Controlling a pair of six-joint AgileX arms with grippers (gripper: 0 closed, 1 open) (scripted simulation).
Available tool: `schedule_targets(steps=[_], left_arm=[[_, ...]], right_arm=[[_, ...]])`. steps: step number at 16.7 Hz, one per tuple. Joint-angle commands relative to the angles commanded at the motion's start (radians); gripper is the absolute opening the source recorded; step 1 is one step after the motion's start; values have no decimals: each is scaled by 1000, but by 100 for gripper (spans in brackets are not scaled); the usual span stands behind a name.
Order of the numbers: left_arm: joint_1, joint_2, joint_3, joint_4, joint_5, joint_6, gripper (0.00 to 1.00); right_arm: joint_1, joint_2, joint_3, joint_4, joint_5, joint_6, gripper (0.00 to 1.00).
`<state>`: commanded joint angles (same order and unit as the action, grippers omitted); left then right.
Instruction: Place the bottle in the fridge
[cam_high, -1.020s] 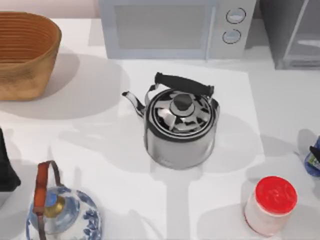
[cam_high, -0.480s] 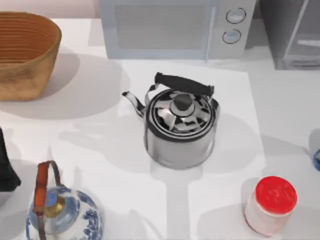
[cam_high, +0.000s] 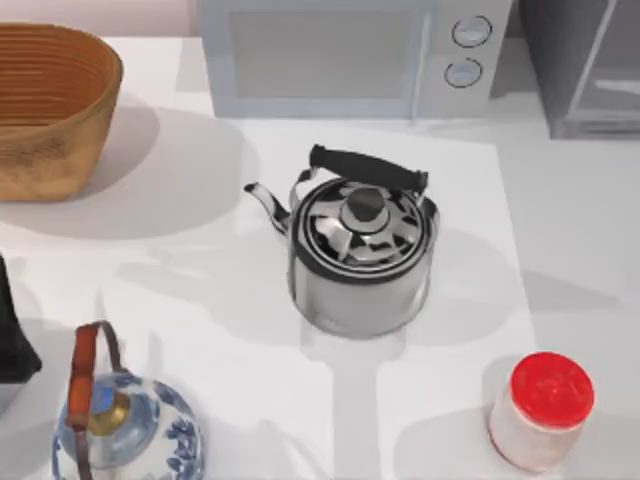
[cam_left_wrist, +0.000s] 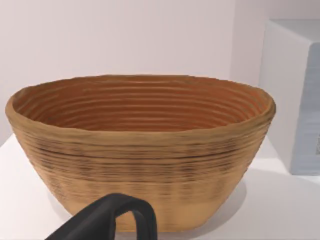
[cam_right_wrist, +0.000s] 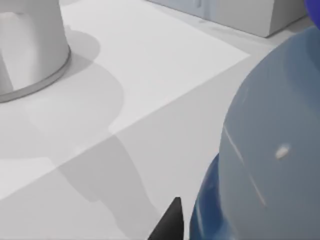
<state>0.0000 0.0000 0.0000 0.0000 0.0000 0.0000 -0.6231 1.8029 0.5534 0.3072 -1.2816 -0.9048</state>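
- The deep-blue bottle with a pale rounded upper part (cam_right_wrist: 270, 150) looms very close in the right wrist view, above the white bench (cam_high: 560, 250); I judge it is carried by the right arm, though the grasp itself is hidden.
- One dark fingertip of the right end effector (cam_right_wrist: 170, 222) sits just beside the bottle's blue base; whether the fingers pinch it I cannot tell.
- The dark grey metallic fridge with a pale glassy door panel (cam_high: 590, 65) stands at the bench's far right corner, door apparently shut; delivery is left to do.
- The left end effector (cam_left_wrist: 117, 220) is parked near the woven brown basket (cam_left_wrist: 140, 150); its spread is unclear.
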Motion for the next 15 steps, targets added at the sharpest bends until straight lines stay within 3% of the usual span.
schedule_targets(steps=[7,13,15], left_arm=[[0,0,0,0,0,0,100],[0,0,0,0,0,0,100],[0,0,0,0,0,0,100]], right_arm=[[-94,-73,129,-455,-57,-277,1],[-107,-82,144,-507,-66,-311,1],[-58,-87,45,-508,-65,-308,1]])
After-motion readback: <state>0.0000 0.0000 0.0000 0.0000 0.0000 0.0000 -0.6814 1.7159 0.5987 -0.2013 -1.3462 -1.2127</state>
